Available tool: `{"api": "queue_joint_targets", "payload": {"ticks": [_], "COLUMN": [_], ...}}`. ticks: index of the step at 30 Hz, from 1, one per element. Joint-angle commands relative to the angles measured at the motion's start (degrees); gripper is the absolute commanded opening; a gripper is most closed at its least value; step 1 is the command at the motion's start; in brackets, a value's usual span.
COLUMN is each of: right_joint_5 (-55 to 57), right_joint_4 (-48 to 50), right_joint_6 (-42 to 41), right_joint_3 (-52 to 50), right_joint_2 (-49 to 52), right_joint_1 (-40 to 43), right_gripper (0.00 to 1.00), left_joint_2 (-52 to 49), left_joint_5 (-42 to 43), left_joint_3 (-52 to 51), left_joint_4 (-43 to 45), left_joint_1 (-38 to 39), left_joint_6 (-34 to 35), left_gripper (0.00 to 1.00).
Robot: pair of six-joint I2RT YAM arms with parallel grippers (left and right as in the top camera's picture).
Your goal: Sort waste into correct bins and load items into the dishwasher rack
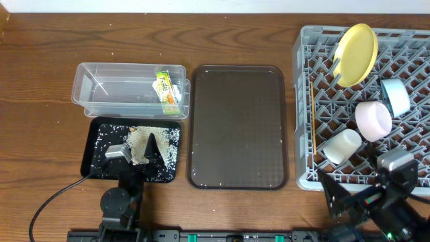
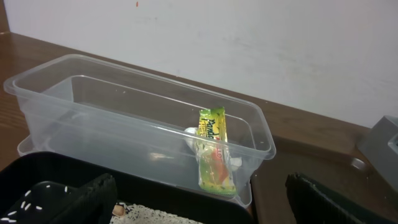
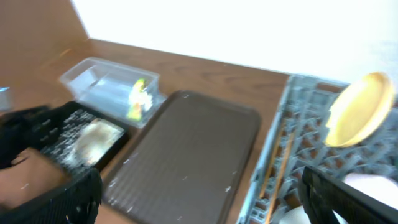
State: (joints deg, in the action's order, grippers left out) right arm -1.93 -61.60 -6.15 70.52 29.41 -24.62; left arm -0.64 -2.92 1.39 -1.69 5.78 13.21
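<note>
surface: wooden table (image 1: 40,81), white wall behind
rack: dishwasher rack (image 1: 299,101) at far right, loaded
brown tray (image 1: 235,128): centre, bare
tub: clear tub (image 1: 127,66) back left, holds the wrapper
black tray (image 1: 94,158): just in front of the tub, holds the rice
left gripper (image 1: 136,153): spread wide over the black tray, holds nothing
right gripper (image 1: 366,180): spread wide, holds nothing, at the rack's near edge
plate (image 1: 356,54): on edge at the rack's back
bowls: pink bowl (image 1: 373,119), blue bowl (image 1: 396,95), white cup (image 1: 341,146), all in the rack
chopsticks (image 1: 313,121): in the rack along its left edge, long axis pointing away from the robot
wrapper (image 1: 166,91): tub's right end
rice (image 1: 144,141): scattered directly under the left gripper
key relation: looks sorted; if the cup needs reseating, it's just ahead-left of the right gripper, so right arm is nearer
</note>
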Motion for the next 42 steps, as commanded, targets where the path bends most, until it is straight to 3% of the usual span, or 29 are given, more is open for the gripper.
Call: {"api": "queue_joint_targets", "payload": {"ticks": [1,10,18,25,33,42], "right_joint_5": [5.35,-4.04,-5.64,-5.62,-5.57,-5.62], "right_joint_4": [2.25,29.00,35.87,42.03,58.42,58.14], "right_joint_6": [0.68,-0.22,-4.74,-4.50,-4.52,-4.50], "right_joint_3": [-5.66,-37.27,-55.23,-62.75,-70.31,-70.23], "right_joint_2": [0.09,-13.00,-25.97,-29.09,-29.11,-29.07], "right_joint_1": [1.33,13.55,20.83,22.84,22.84,22.84], "right_gripper": [0.99,0.99,0.99,0.99,0.99,0.99], "left_joint_2": [0.31,0.31,0.31,0.31,0.31,0.31], "left_joint_5": [-0.68,-0.68,-0.68,-0.68,-0.68,-0.68], "left_joint_3": [-1.16,-1.16,-1.16,-1.16,-1.16,-1.16], "left_joint_4": [-2.14,-2.14,-2.14,-2.14,-2.14,-2.14], "left_joint_1": [-0.24,-0.24,-0.24,-0.24,-0.24,-0.24], "left_joint_6": [-0.72,-0.72,-0.72,-0.72,-0.72,-0.72], "left_gripper": [0.89,0.89,0.89,0.89,0.89,0.90]}}
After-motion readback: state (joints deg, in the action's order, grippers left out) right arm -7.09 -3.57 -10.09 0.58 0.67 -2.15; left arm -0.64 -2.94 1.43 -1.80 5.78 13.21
